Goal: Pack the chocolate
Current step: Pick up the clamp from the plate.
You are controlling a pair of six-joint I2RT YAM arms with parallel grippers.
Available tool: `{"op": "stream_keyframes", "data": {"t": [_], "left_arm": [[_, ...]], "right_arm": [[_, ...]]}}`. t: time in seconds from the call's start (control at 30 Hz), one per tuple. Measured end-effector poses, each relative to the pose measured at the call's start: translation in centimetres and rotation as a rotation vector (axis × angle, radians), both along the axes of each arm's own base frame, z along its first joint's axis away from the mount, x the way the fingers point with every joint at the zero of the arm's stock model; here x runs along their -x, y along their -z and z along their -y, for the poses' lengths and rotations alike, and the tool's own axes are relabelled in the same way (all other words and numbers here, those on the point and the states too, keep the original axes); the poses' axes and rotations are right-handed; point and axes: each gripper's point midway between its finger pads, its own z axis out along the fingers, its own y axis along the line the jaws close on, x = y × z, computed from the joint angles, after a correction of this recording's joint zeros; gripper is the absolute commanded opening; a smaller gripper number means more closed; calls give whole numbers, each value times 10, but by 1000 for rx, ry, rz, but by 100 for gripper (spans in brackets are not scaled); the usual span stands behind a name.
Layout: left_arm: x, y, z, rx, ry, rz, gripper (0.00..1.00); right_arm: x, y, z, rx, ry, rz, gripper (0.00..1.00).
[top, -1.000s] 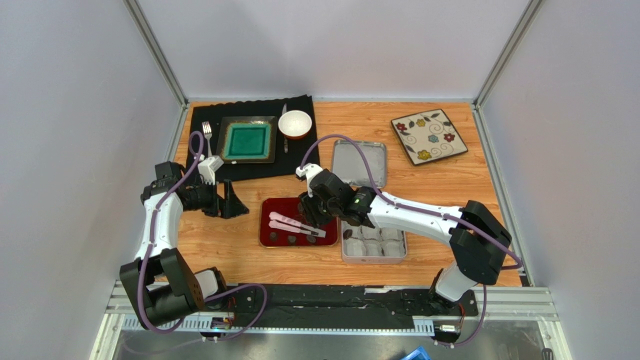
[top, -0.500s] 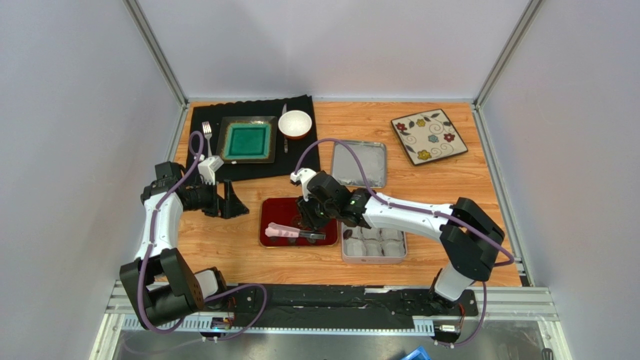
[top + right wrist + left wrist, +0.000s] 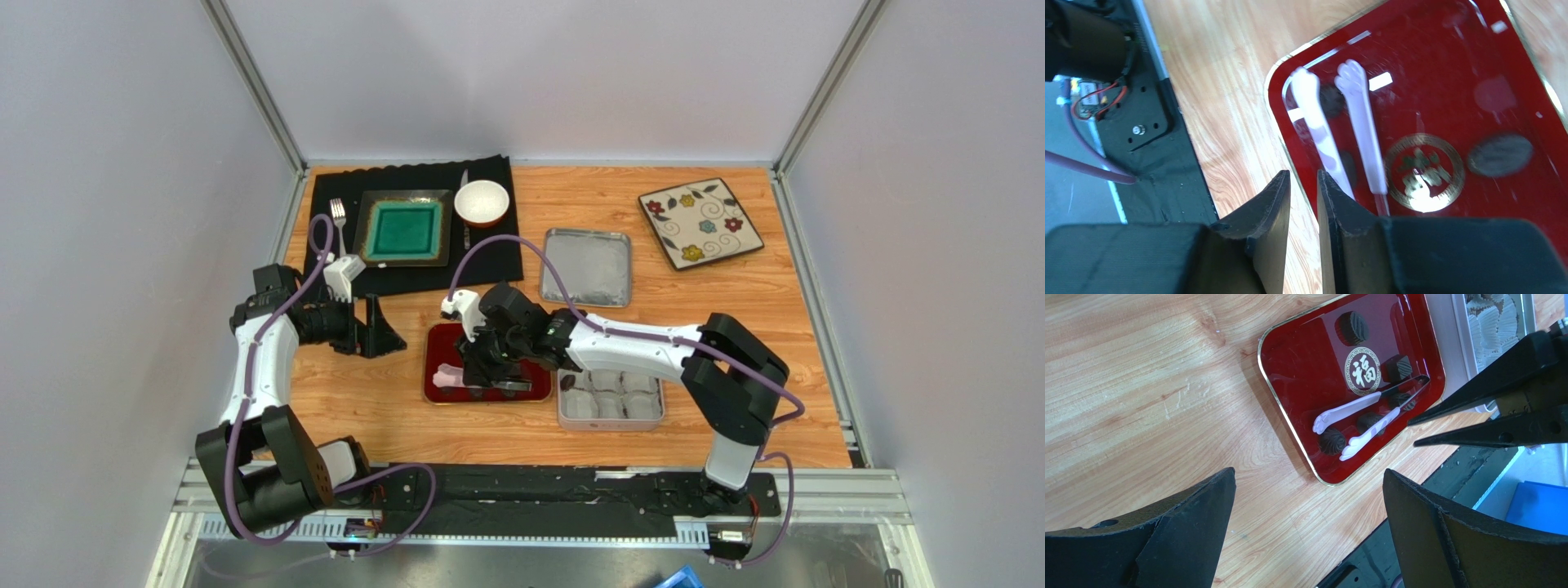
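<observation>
Several small dark chocolate pieces (image 3: 1351, 327) lie on a red tray (image 3: 1303, 373), round and square ones. Pale-handled tongs (image 3: 1352, 419) rest across the tray among them. My right gripper (image 3: 1303, 174) hovers low over the tray's near-left edge (image 3: 1290, 61). Its jaws are nearly together with a thin gap, and nothing is between them. The tongs (image 3: 1358, 122) and a round chocolate (image 3: 1500, 154) lie just beyond its fingertips. My left gripper (image 3: 1309, 473) hangs wide open and empty over bare wood, left of the tray (image 3: 438, 382). From above, the right gripper (image 3: 485, 368) hides much of the tray.
A metal tin (image 3: 564, 417) lined with white paper cups sits right of the tray, its lid (image 3: 586, 267) behind it. A black mat holds a green plate (image 3: 402, 230), a white bowl (image 3: 482, 202) and a fork (image 3: 337, 214). A flowered plate (image 3: 700, 222) lies far right.
My right arm has swung left across the tray and its jaws have narrowed. The tongs have shifted toward the tray's left front. The left arm has stayed still.
</observation>
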Motion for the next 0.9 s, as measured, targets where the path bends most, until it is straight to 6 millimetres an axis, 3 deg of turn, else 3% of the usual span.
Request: {"op": "stream_keyframes", "data": {"t": [0.2, 0.63, 0.9], "left_arm": [[1, 0, 0, 0, 3, -3, 98], [2, 1, 0, -6, 13, 3, 98], [2, 1, -1, -7, 13, 4, 98]], "right_arm": [[6, 8, -15, -50, -86, -53, 23], [1, 20, -16, -76, -117, -125, 16], [0, 21, -18, -80, -123, -140, 17]]}}
